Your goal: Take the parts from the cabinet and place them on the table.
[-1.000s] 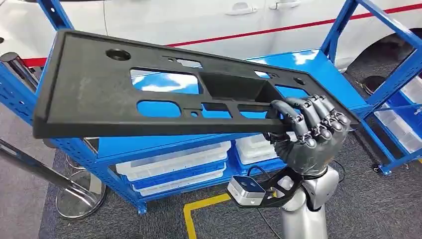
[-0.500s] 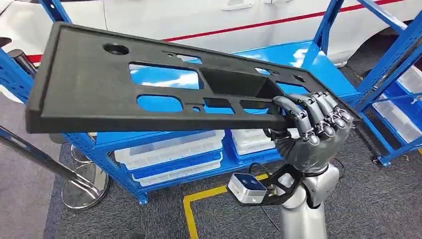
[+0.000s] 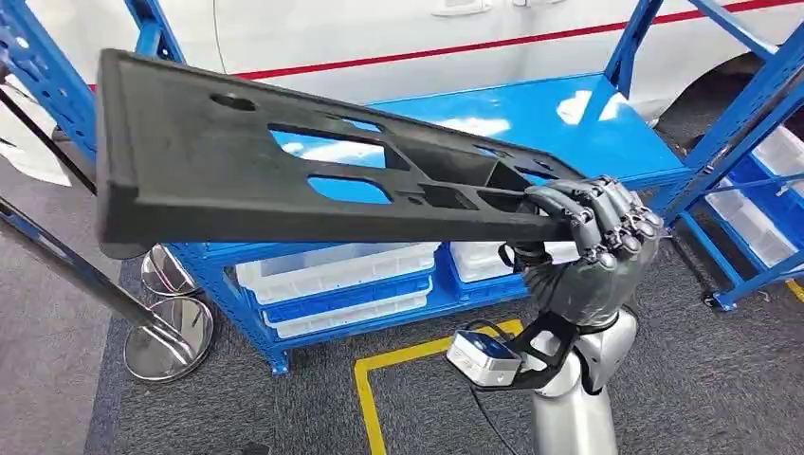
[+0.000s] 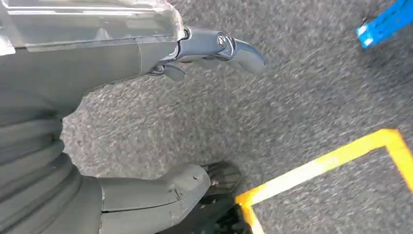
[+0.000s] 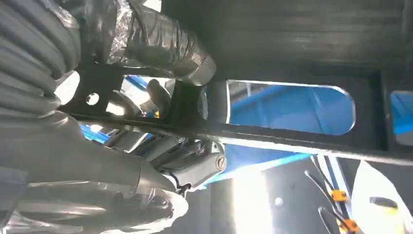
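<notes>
A long black panel (image 3: pixel 237 171) with several cut-outs hangs in the air in front of the blue cabinet (image 3: pixel 559 114). My right hand (image 3: pixel 588 246) grips its near right edge, fingers curled over the rim. The panel slopes up to the left. The right wrist view, seen from below, has the same panel (image 5: pixel 302 44), with my right hand (image 5: pixel 160 122) wrapped around its edge bar. My left hand (image 4: pixel 146 126) hangs over grey carpet with its fingers apart and nothing in it.
The blue cabinet's top shelf is bare; white bins (image 3: pixel 332 280) sit on its lower shelf. A second blue rack (image 3: pixel 749 180) stands to the right. A chrome stanchion base (image 3: pixel 171 346) is at the left. Yellow floor tape (image 3: pixel 417 355) marks the grey carpet. A white car (image 3: pixel 427 33) is behind.
The whole view has shifted right, so the camera has moved. The panel held in my right hand has swung and is now seen more edge-on.
</notes>
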Robot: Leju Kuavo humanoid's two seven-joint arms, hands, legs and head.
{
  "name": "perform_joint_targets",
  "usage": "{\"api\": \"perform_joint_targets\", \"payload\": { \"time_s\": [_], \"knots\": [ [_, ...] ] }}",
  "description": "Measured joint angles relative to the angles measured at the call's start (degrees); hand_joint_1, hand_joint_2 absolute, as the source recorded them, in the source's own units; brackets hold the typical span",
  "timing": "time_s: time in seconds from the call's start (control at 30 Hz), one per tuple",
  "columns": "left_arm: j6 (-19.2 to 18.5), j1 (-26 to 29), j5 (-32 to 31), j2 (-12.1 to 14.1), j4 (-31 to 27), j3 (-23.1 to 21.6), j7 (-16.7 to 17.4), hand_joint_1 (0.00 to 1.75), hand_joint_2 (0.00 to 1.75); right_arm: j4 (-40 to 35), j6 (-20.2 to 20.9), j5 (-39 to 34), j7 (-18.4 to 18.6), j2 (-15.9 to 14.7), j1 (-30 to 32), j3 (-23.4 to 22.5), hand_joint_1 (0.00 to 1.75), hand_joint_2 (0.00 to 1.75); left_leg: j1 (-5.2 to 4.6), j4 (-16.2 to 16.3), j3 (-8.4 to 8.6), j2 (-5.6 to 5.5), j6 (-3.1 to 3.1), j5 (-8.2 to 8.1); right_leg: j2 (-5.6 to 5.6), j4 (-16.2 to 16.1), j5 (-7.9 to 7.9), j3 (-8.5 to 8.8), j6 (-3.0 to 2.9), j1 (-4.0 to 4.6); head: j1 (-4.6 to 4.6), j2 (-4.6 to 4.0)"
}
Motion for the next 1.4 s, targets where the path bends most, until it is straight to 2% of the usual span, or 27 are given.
{"api": "perform_joint_targets", "payload": {
  "time_s": [0.07, 0.1, 0.13, 0.27, 0.3, 0.33, 0.4, 0.47, 0.5, 0.57, 0.6, 0.63, 0.7, 0.77, 0.8, 0.83, 0.87, 0.93, 0.97, 1.0, 1.07, 1.1, 1.13, 1.2, 1.3, 1.37, 1.4],
  "knots": [
    [0.0, 0.0, 0.0, 0.0, 0.0, 0.0, -0.2, 0.0, 1.75, 0.5, 0.0, -0.6, 0.0, -0.2, 0.0, 0.0, 1.75, 1.75, 0.01, 0.2, -0.38, -0.03, -0.22, 0.19, -0.03, -8.4, 3.95, 5.39, -0.18, -0.02, 0.0, 0.0],
    [0.0, 0.0, 0.0, 0.0, 0.0, 0.0, -0.4, 0.0, 1.75, 0.6, 0.0, -0.7, 0.0, -0.4, -0.1, 0.0, 1.75, 1.75, -0.06, 0.5, -0.48, 0.42, -0.3, 0.13, -1.28, -13.0, 5.14, 8.27, -0.33, 0.05, 0.02, 0.0],
    [0.1, 0.0, 0.0, 0.0, 0.0, 0.0, -0.5, 0.0, 1.75, 0.9, 0.0, -0.8, 0.0, -0.5, -0.2, 0.0, 1.75, 1.75, -0.56, 0.8, -0.79, 0.46, -0.57, 0.03, -2.53, -14.9, 4.0, 9.29, -0.62, 0.87, 0.04, 0.0],
    [0.0, 0.2, -0.1, 0.0, 0.0, 0.1, -0.8, 0.0, 1.75, 1.7, 0.0, -1.1, 0.0, -0.9, -0.3, 0.0, 1.75, 1.75, -0.49, 0.9, -0.79, 1.82, -1.51, 0.24, -0.71, -15.4, 4.67, 8.45, -2.14, 0.62, 0.0, 0.0],
    [0.0, 0.1, -0.1, 0.0, 0.0, 0.1, -0.8, 0.0, 1.75, 1.9, 0.0, -1.1, 0.0, -0.9, -0.3, 0.0, 1.75, 1.75, -0.3, 1.6, -1.12, 1.39, -1.95, -0.67, -0.56, -15.7, 4.95, 8.54, -2.61, 0.43, 0.0, 0.0],
    [0.0, 0.1, -0.2, 0.0, 0.0, 0.1, -0.8, 0.0, 1.75, 2.0, 0.0, -1.1, 0.0, -1.0, -0.3, 0.0, 1.75, 1.75, -0.22, 3.9, -2.05, 0.82, -2.17, -2.54, -0.12, -15.7, 5.09, 8.45, -3.0, 0.46, -0.04, 0.0],
    [-0.1, 0.2, -0.3, 0.0, 0.0, 0.1, -0.8, 0.0, 1.75, 2.3, 0.0, -1.0, 0.0, -1.1, -0.3, 0.0, 1.75, 1.75, -0.07, 12.6, -5.87, 0.5, -2.39, -7.07, 0.58, -15.6, 5.26, 8.12, -3.46, 0.68, -0.02, 0.0],
    [-0.2, 0.4, -0.7, 0.0, 0.0, 0.1, -0.7, 0.0, 1.75, 2.6, 0.0, -0.7, 0.0, -1.2, -0.1, 0.0, 1.75, 1.75, -0.06, 18.2, -8.43, 0.5, -2.4, -8.21, 1.48, -15.4, 5.32, 7.81, -3.52, 0.83, -0.02, 0.0],
    [-0.2, 0.5, -0.8, 0.0, 0.0, 0.1, -0.6, 0.0, 1.75, 2.7, 0.0, -0.5, 0.0, -1.4, 0.2, 0.0, 1.75, 1.75, -0.06, 17.4, -7.95, 0.48, -2.26, -6.76, 2.02, -15.4, 5.32, 7.8, -3.52, 0.88, 0.0, 0.0],
    [-0.2, 0.6, -0.9, 0.0, 0.0, 0.1, -0.5, 0.0, 1.75, 2.7, 0.0, -0.3, 0.0, -1.6, 0.7, 0.0, 1.75, 1.75, -0.1, 9.6, -4.13, -0.16, -1.6, -1.61, 3.36, -15.1, 5.31, 7.86, -3.51, 1.03, -0.02, 0.0],
    [-0.2, 0.7, -1.1, 0.2, 0.0, 0.1, -0.5, 0.0, 1.75, 2.7, 0.0, -0.3, 0.0, -1.7, 0.9, 0.0, 1.75, 1.75, -0.2, 4.5, -1.78, -1.99, -1.07, 0.63, 3.92, -15.1, 5.29, 7.83, -3.5, 0.99, 0.0, 0.0],
    [-0.2, 0.8, -1.1, 0.5, 0.0, 0.1, -0.5, 0.0, 1.75, 2.7, 0.0, -0.3, 0.0, -1.8, 1.1, 0.0, 1.75, 1.75, -0.01, 2.9, -0.49, -4.61, -0.58, -0.36, 4.22, -15.1, 5.37, 7.47, -3.34, 0.87, 0.04, 0.0],
    [-0.2, 1.0, -1.3, 0.6, 0.0, 0.1, -0.5, 0.0, 1.75, 2.5, 0.0, -0.2, 0.0, -1.9, 1.8, 0.0, 1.75, 1.75, -0.22, 1.4, -0.09, -4.38, -0.72, -0.06, 5.48, -15.1, 5.84, 7.1, -2.58, 0.18, -0.07, 0.0],
    [-0.2, 1.0, -1.3, 0.7, 0.0, 0.1, -0.4, 0.0, 1.75, 2.5, 0.0, -0.2, 0.0, -2.2, 2.4, 0.0, 1.75, 1.75, -0.59, 0.6, 0.26, -3.13, -0.49, 0.1, 6.83, -15.6, 6.25, 6.94, -1.88, 0.02, -0.07, 0.0],
    [-0.2, 0.8, -1.3, 0.7, 0.0, 0.1, -0.4, 0.0, 1.75, 2.2, 0.0, -0.2, 0.0, -2.3, 2.6, 0.0, 1.75, 1.75, 0.27, -1.5, 1.16, -2.08, -0.38, 0.33, 6.1, -15.1, 5.68, 6.79, -1.8, 0.34, -0.07, 0.0],
    [-0.2, 0.7, -1.4, 0.7, 0.0, 0.1, -0.4, 0.0, 1.75, 1.9, 0.0, -0.4, 0.0, -2.5, 2.7, 0.0, 1.75, 1.75, 0.07, -2.0, 1.36, -1.43, -0.28, 0.6, 3.46, -13.7, 4.61, 6.11, -1.55, 0.53, 0.04, 0.0],
    [-0.2, 0.7, -1.6, 0.7, 0.0, 0.1, -0.4, 0.0, 1.75, 1.9, 0.0, -0.6, 0.0, -2.6, 2.7, 0.0, 1.75, 1.75, 0.11, -2.0, 1.4, -0.83, -0.16, 0.67, 2.04, -10.5, 2.61, 4.41, -1.33, 0.51, 0.0, 0.0],
    [-0.2, 0.9, -1.8, 0.8, 0.0, 0.1, -0.4, 0.0, 1.75, 1.8, 0.0, -1.2, 0.0, -2.8, 3.2, 0.0, 1.75, 1.75, 0.05, -1.9, 1.37, 0.71, -0.14, 0.53, 0.95, -1.9, -0.85, 0.08, -0.73, 0.09, 0.0, 0.0],
    [-0.3, 0.9, -1.9, 0.9, 0.0, 0.1, -0.4, 0.0, 1.75, 1.7, 0.0, -1.4, 0.0, -3.0, 3.6, 0.0, 1.75, 1.75, 0.07, -1.8, 1.34, 1.53, -0.18, 0.46, 0.76, 0.6, -1.21, -1.41, -0.46, -0.13, 0.0, 0.0],
    [-0.4, 0.9, -2.1, 0.9, 0.0, 0.1, -0.3, 0.0, 1.75, 1.6, 0.0, -1.4, 0.0, -3.1, 4.0, 0.0, 1.75, 1.75, 0.13, -1.7, 1.34, 2.21, -0.28, 0.33, 0.56, 0.5, -0.26, -1.5, -0.16, -0.41, 0.02, 0.0],
    [-0.7, 0.9, -2.8, 0.9, 0.0, -0.2, 0.2, 0.0, 1.75, 0.7, 0.0, -1.6, 0.0, -3.3, 4.6, 0.0, 1.75, 1.75, 0.39, -1.1, 1.34, 3.5, -0.72, -0.15, -0.3, -7.1, 4.58, 2.21, 0.41, -0.94, 0.02, 0.0],
    [-0.7, 0.9, -3.0, 0.9, 0.0, -0.4, 0.2, 0.0, 1.75, 0.3, 0.0, -1.7, 0.0, -3.4, 4.7, 0.0, 1.75, 1.75, 0.53, -0.5, 1.34, 3.95, -1.11, -0.56, -1.63, -12.1, 6.86, 4.9, 0.67, -1.08, 0.02, 0.0],
    [-0.7, 0.9, -3.1, 1.0, 0.0, -0.4, 0.3, 0.0, 1.75, -0.1, 0.0, -2.1, 0.0, -3.5, 4.7, 0.0, 1.75, 1.75, 0.48, -0.2, 1.24, 4.38, -1.6, -0.97, -3.88, -14.5, 5.87, 5.95, 0.63, -0.62, 0.02, 0.0],
    [-0.5, 0.9, -3.1, 1.2, 0.0, -0.5, 0.3, 0.0, 1.75, -0.7, 0.0, -2.4, 0.0, -3.6, 5.0, 0.0, 1.75, 1.75, 0.06, 0.5, 1.2, 4.93, -2.35, -1.43, -2.43, -14.3, 6.22, 5.7, -0.88, -0.26, -0.02, 0.0],
    [-0.4, 0.5, -3.1, 1.4, 0.0, -0.5, 0.1, 0.0, 1.75, -1.8, 0.0, -2.7, 0.0, -3.8, 5.2, 0.0, 1.75, 1.75, 0.57, 0.6, 1.54, 6.05, -3.3, -1.87, -0.83, -14.4, 6.42, 5.46, -2.1, -0.15, -0.07, 0.0],
    [-0.4, 0.1, -3.1, 1.6, 0.0, -0.6, -0.2, 0.0, 1.75, -2.4, 0.0, -3.0, 0.0, -3.8, 5.0, 0.0, 1.75, 1.75, 0.82, 4.4, 0.02, 2.19, -3.47, -5.02, 0.01, -14.5, 6.62, 5.47, -2.75, -0.2, -0.07, 0.0],
    [-0.4, 0.1, -3.0, 1.7, 0.0, -0.6, -0.2, 0.0, 1.75, -2.6, 0.0, -3.0, 0.0, -3.8, 5.0, 0.0, 1.75, 1.75, 0.75, 9.3, -2.08, 1.13, -3.41, -7.74, 0.51, -14.5, 6.68, 5.45, -2.99, -0.08, -0.05, 0.0]
  ]
}}
